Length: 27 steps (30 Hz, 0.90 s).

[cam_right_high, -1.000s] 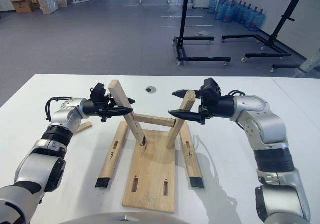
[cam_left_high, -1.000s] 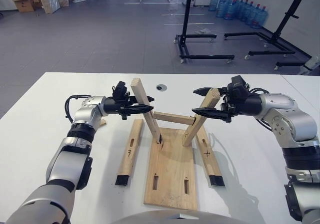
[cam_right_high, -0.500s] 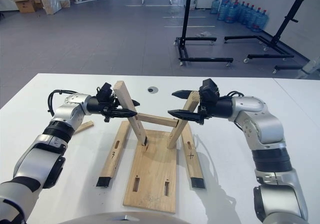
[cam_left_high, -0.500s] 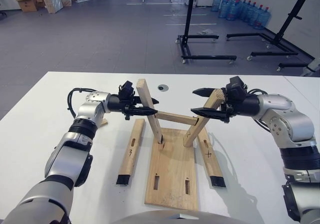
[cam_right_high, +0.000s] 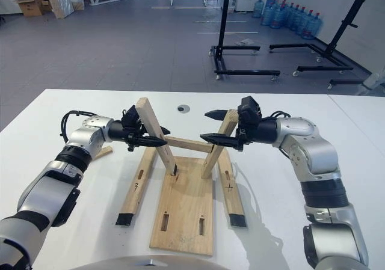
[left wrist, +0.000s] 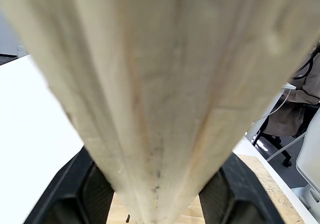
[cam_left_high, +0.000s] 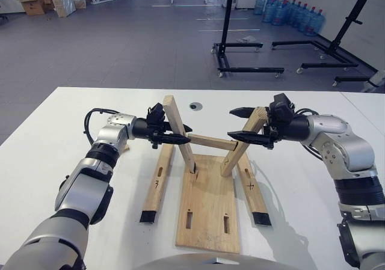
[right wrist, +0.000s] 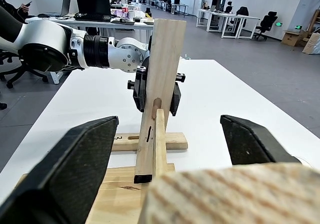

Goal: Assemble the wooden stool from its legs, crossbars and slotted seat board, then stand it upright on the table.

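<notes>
left gripper [cam_left_high: 184, 134] clamped on left leg [cam_left_high: 174, 110] | right gripper [cam_left_high: 230, 123] spread wide around right leg [cam_left_high: 236, 156] — crossbar [cam_left_high: 210, 142] joins them | seat board [cam_left_high: 207, 222] flat

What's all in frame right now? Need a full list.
White table: 1, holds all the parts.
Pale wooden slotted seat board: 1, flat, table centre.
Left standing wooden leg: 1, pale, tilted in a far board slot.
Right standing wooden leg: 1, pale, tilted in the other far slot.
Wooden crossbar: 1, pale, joins the standing legs.
Black-tipped wooden legs lying flat: 2, pale, left and right of the board.
Small wooden piece: 1, pale, beyond the left arm.
Black metal frames: at least 2, floor behind.
Left claw: black, shut on the left standing wooden leg.
Right claw: black, open around the right leg's top.
</notes>
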Available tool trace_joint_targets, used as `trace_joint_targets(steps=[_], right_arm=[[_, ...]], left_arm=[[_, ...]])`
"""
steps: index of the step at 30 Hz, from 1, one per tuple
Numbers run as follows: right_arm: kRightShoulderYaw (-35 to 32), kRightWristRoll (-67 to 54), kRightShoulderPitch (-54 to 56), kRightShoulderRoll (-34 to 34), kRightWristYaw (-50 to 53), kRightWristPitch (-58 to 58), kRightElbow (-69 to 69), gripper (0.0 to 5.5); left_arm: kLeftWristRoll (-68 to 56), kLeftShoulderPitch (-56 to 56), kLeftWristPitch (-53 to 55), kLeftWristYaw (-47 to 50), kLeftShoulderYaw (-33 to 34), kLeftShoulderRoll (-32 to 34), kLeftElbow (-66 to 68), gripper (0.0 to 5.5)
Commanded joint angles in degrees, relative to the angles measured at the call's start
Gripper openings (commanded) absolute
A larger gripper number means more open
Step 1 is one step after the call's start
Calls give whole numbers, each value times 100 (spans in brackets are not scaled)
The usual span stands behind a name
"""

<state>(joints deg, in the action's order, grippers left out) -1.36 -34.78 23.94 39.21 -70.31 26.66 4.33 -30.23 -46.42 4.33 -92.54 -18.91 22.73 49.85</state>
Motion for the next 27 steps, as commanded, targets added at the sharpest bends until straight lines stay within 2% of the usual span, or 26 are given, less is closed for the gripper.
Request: trace_joint_targets(steps=[1, 4, 8, 13, 17, 21, 27], right_arm=[[291, -62, -245, -141, 2, 146, 464, 374], [219, -93, -279, -258, 201, 76, 669, 374], [-359, -92, 28, -480, 807, -250, 367, 374], [-705, -213, 217, -657, 1251, -385, 440, 374], [-700, -244, 100, -626, 1305, -322, 586, 374], [-406, -367, -431, -410, 948, 46, 842, 374], [-379, -346, -978, -388, 1020, 121, 971, 374]], left_arm=[[644, 567, 381, 5, -786, -18, 37, 209], [532, 497, 474, 5, -971, 32, -280, 209], [351, 463, 601, 5, -1146, 211, -670, 209], [248, 439, 682, 5, -1291, 417, -812, 209], [208, 416, 678, 5, -1363, 509, -782, 209], [194, 389, 631, 6, -1332, 500, -708, 209], [165, 472, 630, 6, -1302, 562, -791, 209]])
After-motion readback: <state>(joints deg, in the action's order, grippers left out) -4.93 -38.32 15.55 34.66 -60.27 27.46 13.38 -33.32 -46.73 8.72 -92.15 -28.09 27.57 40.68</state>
